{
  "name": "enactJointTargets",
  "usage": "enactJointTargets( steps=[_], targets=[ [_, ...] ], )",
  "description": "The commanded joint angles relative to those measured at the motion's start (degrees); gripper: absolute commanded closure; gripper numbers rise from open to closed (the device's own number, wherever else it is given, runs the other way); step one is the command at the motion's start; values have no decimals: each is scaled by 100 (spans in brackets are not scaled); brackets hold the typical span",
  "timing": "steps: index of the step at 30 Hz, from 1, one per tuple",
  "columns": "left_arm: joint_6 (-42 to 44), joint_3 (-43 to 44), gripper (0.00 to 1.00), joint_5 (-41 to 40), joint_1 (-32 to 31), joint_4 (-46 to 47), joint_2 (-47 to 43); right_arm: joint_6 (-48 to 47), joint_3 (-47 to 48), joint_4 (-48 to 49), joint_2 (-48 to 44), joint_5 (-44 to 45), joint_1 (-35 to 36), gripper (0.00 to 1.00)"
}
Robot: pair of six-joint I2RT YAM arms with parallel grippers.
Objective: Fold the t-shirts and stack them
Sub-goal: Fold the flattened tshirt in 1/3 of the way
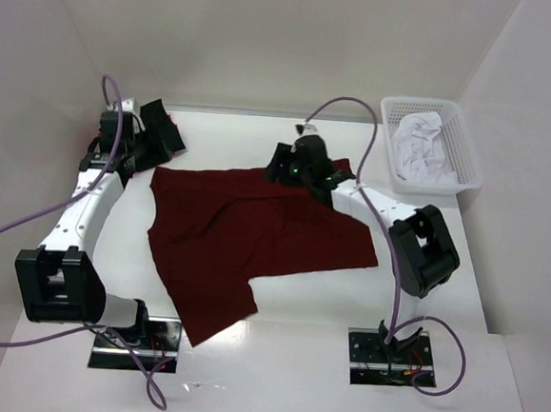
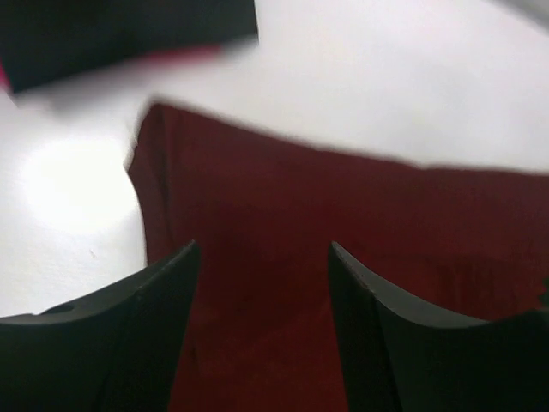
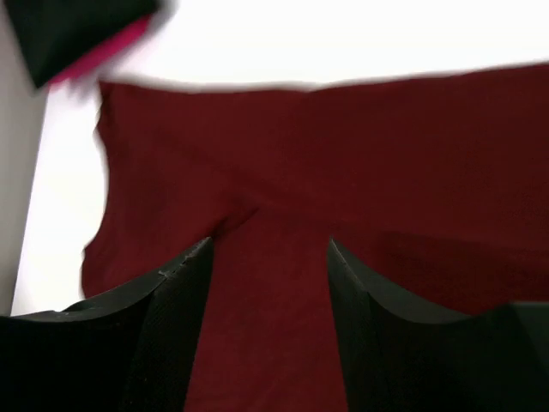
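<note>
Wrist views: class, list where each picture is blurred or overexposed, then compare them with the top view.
Left wrist: the maroon shirt has smeared edges, the black shirt is blurred, and glare whitens the table. Right wrist: the table's far part is blown out white, and the maroon shirt's edge is soft. Top view: sharp and evenly lit, with only soft shadows.

The maroon t-shirt (image 1: 244, 242) is matt soft cloth, the table (image 1: 233, 141) smooth, the basket (image 1: 468, 154) plastic.

Before me the dark maroon t-shirt (image 1: 253, 242) lay spread on the counter (image 1: 271, 378), one side folded over itself. At the far left, a folded black t-shirt (image 2: 129, 30) sat atop a pink one (image 3: 94, 56).
</note>
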Motion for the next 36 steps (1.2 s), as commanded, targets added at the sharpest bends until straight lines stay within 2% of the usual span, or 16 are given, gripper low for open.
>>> enactJointTargets(
  steps=[1,5,7,10,12,14,15,19,25,29,36],
  targets=[
    [-484,-744,34,562,-67,38,-163,307,372,159,373,167,469,41],
    [-766,-1233,46,731,-68,241,-385,359,794,113,848,120,886,46],
    [-776,-1319,50,787,-139,303,-200,360,972,45,1050,114,949,49],
    [-776,-1381,65,1071,-139,435,127,360,1275,-131,1513,61,1058,56],
    [-776,-1381,80,1229,-201,488,338,360,1419,-200,1687,9,1077,65],
    [-776,-1381,85,1230,-314,540,511,360,1420,-201,1800,9,1077,67],
    [-776,-1381,85,1179,-417,540,512,360,1489,-261,1903,9,1077,73],
    [-653,-1223,80,934,-763,487,858,360,1769,-394,2193,-53,1077,77],
    [-591,-1144,73,707,-1123,408,1285,307,2080,-561,2539,-176,1130,77],
    [-591,-1144,65,580,-1176,408,1389,307,2183,-561,2669,-227,1130,77],
    [-667,-1144,59,188,-1229,233,1505,307,2570,-743,3004,-290,1191,65]
  ],
)
